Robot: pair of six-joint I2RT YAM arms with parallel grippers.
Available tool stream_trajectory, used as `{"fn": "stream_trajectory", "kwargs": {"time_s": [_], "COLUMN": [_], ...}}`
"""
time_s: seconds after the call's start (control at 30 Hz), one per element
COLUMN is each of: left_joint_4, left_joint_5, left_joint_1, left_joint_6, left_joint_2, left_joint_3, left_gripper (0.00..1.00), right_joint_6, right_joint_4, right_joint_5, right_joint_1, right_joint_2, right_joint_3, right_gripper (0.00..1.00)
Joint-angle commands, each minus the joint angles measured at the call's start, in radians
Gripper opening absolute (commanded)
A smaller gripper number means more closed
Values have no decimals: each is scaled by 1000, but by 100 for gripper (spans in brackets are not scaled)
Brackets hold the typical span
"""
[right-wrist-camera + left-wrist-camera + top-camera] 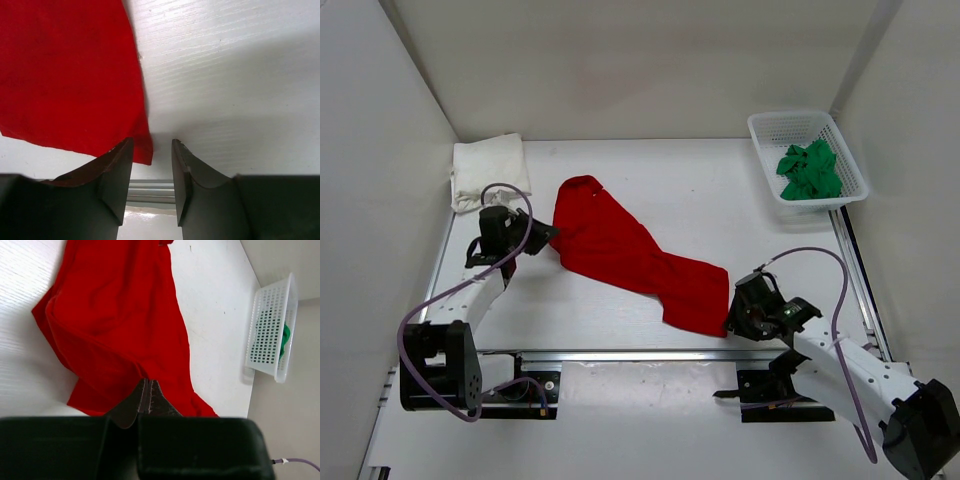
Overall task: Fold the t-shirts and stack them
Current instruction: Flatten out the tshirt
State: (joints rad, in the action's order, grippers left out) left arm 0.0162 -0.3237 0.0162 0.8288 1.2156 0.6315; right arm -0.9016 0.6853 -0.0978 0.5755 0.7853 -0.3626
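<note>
A: Where is the red t-shirt (635, 255)?
B: Mid-table. It is a long, soft band of matte cloth running from 10 o'clock down to 5 o'clock across the white, wood-grained table (720, 190). The far end is wide and rounded, the near end narrower and squared off, and there are shallow creases along it.
A: And the left gripper (542, 238)?
B: It is at the shirt's 9 o'clock edge. Its wrist view shows the dark, tapered jaws pressed together on a pinch of red fabric, with folds gathering toward the tips.
A: The right gripper (152, 145)?
B: It is at the shirt's 5 o'clock end, jaws parted and holding nothing. The cloth's corner lies just beside one of its smooth dark fingers (117, 170), and bare table shows in the gap.
A: The others?
B: The cream-white t-shirt (488, 170) is a thick folded pad at the table's 10 o'clock corner. The green t-shirt (810, 172) lies crumpled in a heap inside the white plastic mesh basket (763, 150) at 2 o'clock.
</note>
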Motion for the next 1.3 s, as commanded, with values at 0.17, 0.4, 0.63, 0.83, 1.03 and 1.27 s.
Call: {"fn": "stream_trajectory", "kwargs": {"time_s": [0.17,0.4,0.63,0.83,1.03,1.27], "left_joint_4": [83,94,65,-54,-268,-243], "left_joint_5": [17,5,-8,-84,-218,-330], "left_joint_1": [-84,-73,-61,-73,-66,192], "left_joint_6": [24,24,12,-54,-109,20], "left_joint_2": [-45,-53,-71,-68,-66,-166], "left_joint_3": [-42,-53,-61,119,542,758], "left_gripper": [0,0,0,0,0,0], "right_joint_6": [7,26,50,223,438,532], "right_joint_4": [-12,-18,-95,31,229,388], "right_joint_5": [-20,-29,12,-4,-42,-105], "right_joint_1": [49,83,52,-100,-293,-230], "right_joint_2": [118,221,223,28,84,365], "right_joint_3": [-53,-64,-56,-368,-983,-1749], "right_gripper": [34,33,0,0,0,0]}}
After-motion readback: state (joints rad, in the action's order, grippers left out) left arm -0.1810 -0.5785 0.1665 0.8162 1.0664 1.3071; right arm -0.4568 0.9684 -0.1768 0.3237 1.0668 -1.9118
